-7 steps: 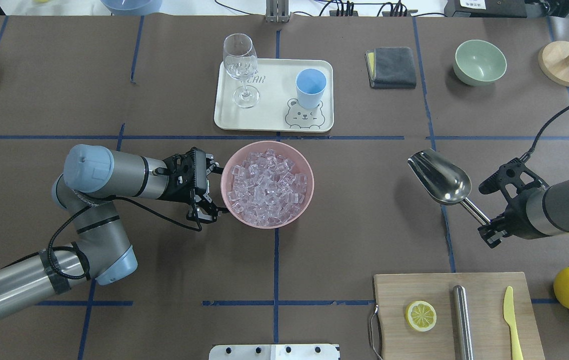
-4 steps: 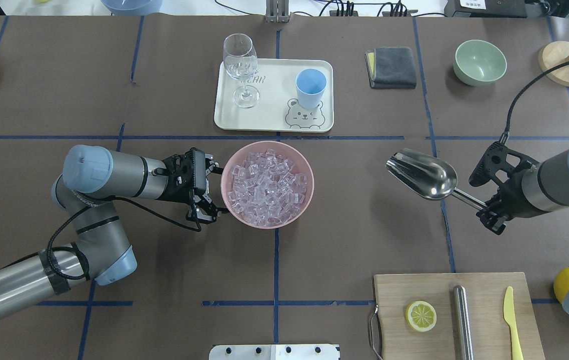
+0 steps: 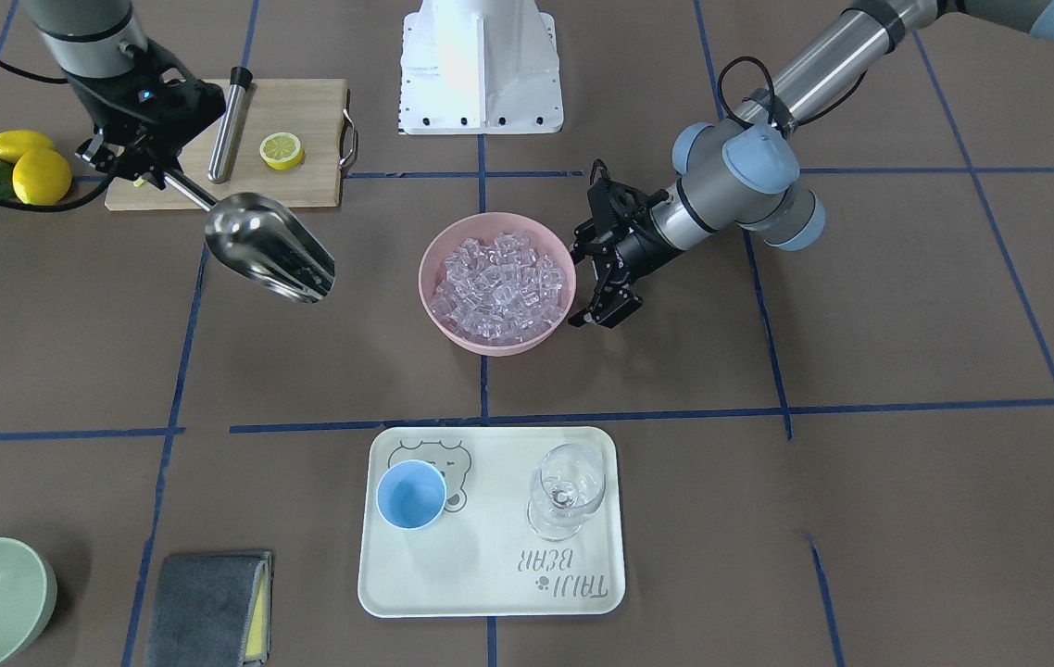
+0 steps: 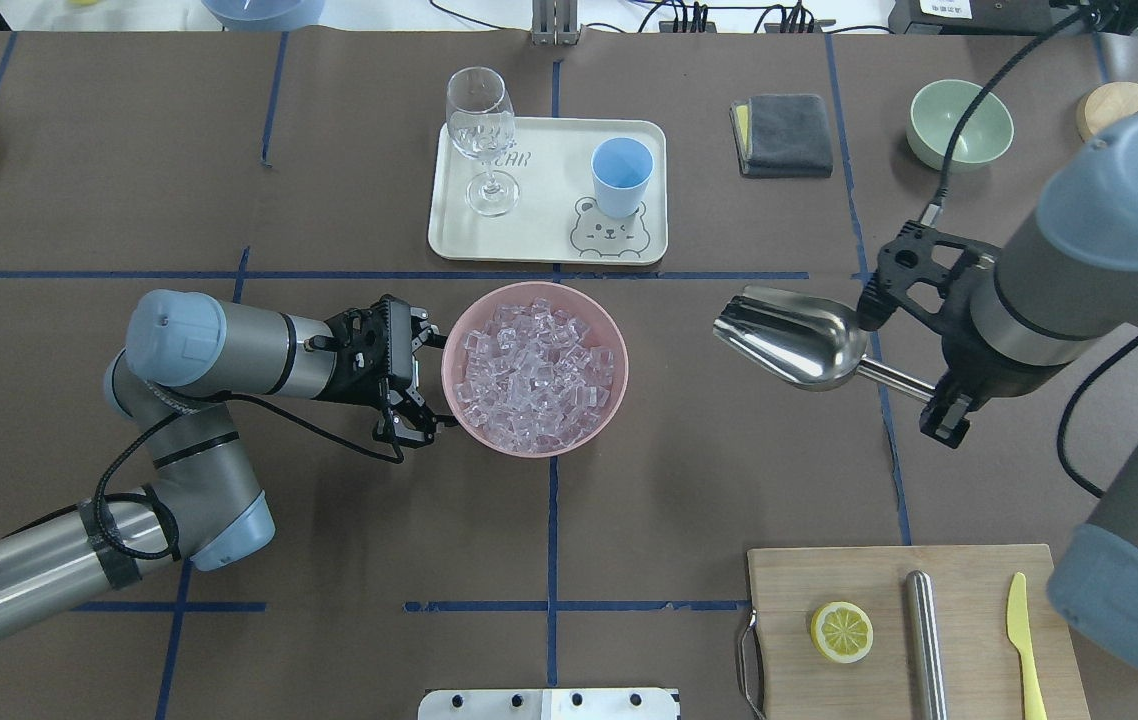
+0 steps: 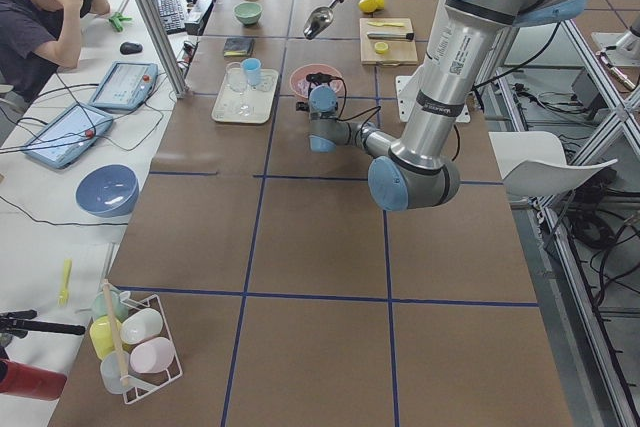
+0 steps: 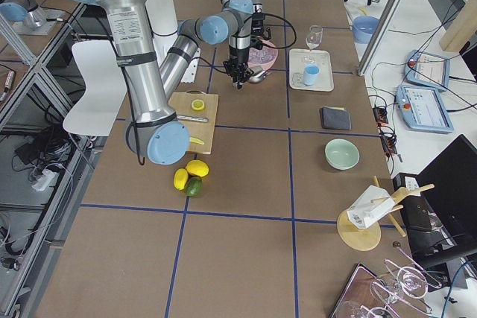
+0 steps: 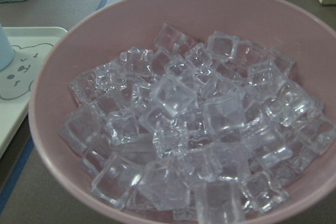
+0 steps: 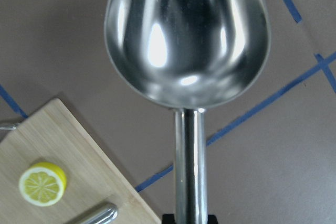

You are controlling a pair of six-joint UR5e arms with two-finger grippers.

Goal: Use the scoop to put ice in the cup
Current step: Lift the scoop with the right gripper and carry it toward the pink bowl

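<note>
The ice (image 4: 537,372) is a heap of clear cubes in a pink bowl (image 4: 459,345) at the table's middle; it fills the left wrist view (image 7: 184,129). The light-blue cup (image 4: 621,175) stands empty on a cream tray (image 4: 539,240) behind the bowl. My right gripper (image 4: 937,405) is shut on the thin handle of the steel scoop (image 4: 794,335). It holds the empty scoop above the table, right of the bowl, mouth toward the bowl. The scoop also shows in the right wrist view (image 8: 186,35). My left gripper (image 4: 429,380) is open beside the bowl's left rim.
A wine glass (image 4: 481,135) stands on the tray left of the cup. A grey cloth (image 4: 784,135) and a pale green bowl (image 4: 959,125) lie at the back right. A cutting board (image 4: 969,600) at the front right holds a lemon slice, a steel cylinder and a yellow knife.
My right arm has carried the scoop to the left, toward the pink bowl, and turned its mouth more toward it. The left arm has not moved.
</note>
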